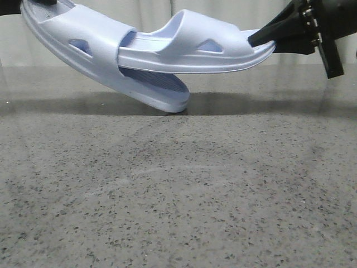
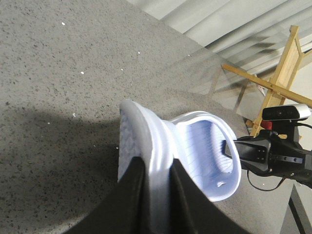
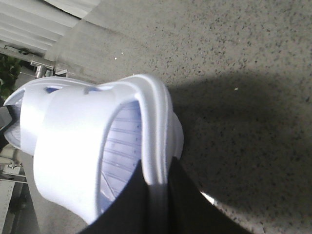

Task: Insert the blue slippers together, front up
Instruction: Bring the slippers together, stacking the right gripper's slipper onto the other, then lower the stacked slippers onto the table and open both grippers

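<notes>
Left gripper (image 2: 157,195) nearly cut off in front view, jaws pinching one blue slipper's (image 1: 83,50) toe, right gripper (image 1: 262,38) jaws pinching the other slipper (image 1: 195,53), its toe threaded under the first's strap, both raised above speckled grey desk (image 1: 178,195), pale curtains behind

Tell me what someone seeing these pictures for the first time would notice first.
Two pale blue slippers hang in the air at the top of the front view, one pushed through the other's strap. The left slipper tilts down so its tip nearly meets the speckled grey table, while the right slipper lies almost level. Each is pinched at its outer end: the right hand shows as black fingers, and the left hand clamps the rim.
</notes>
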`<state>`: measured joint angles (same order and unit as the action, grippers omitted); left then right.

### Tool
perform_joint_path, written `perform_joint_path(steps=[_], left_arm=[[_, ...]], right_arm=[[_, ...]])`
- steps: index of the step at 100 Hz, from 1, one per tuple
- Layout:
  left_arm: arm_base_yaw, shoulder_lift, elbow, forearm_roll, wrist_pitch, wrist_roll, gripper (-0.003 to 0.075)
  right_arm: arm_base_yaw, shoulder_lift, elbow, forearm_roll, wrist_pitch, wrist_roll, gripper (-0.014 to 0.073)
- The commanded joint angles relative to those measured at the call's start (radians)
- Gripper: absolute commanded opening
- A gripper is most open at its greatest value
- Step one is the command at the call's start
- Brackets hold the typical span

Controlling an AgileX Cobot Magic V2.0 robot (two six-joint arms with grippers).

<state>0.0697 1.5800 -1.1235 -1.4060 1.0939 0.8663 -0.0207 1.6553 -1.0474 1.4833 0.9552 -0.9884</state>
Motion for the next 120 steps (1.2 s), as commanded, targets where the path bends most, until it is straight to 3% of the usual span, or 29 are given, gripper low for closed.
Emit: perform_joint_path(steps=[1, 28, 52, 65, 83, 104, 120], left_arm=[[-0.037, -0.041, -0.028, -0.105, 0.173, -0.009, 0.0016], [-0.044, -0.041, -0.025, -0.08, 0.173, -0.009, 0.0016], [-0.044, -0.041, -0.025, -0.069, 0.173, -0.009, 0.0016], [-0.044, -0.041, -0.025, -0.06, 0.173, -0.009, 0.0015], [-0.04, -0.043, -0.025, -0.06, 0.173, -0.009, 0.0016], [0.002, -0.043, -0.025, 0.027, 0.158, -0.009, 0.0017], [0.032, -0.043, -0.025, 0.112, 0.113, -0.009, 0.0018]], right_arm=[[0.064, -0.016, -0.057, 0.082, 0.152, -0.017, -0.0106], [0.149, 0.04, -0.131, 0.086, 0.129, -0.013, -0.0106], [0.156, 0.051, -0.133, 0.08, 0.136, -0.013, -0.0104], [0.144, 0.051, -0.133, 0.071, 0.154, -0.013, -0.0008], [0.092, 0.051, -0.133, 0.06, 0.218, -0.013, 0.0196], [-0.028, 0.051, -0.133, 0.06, 0.352, -0.013, 0.0206], [-0.11, 0.033, -0.133, 0.033, 0.355, -0.012, 0.0206]])
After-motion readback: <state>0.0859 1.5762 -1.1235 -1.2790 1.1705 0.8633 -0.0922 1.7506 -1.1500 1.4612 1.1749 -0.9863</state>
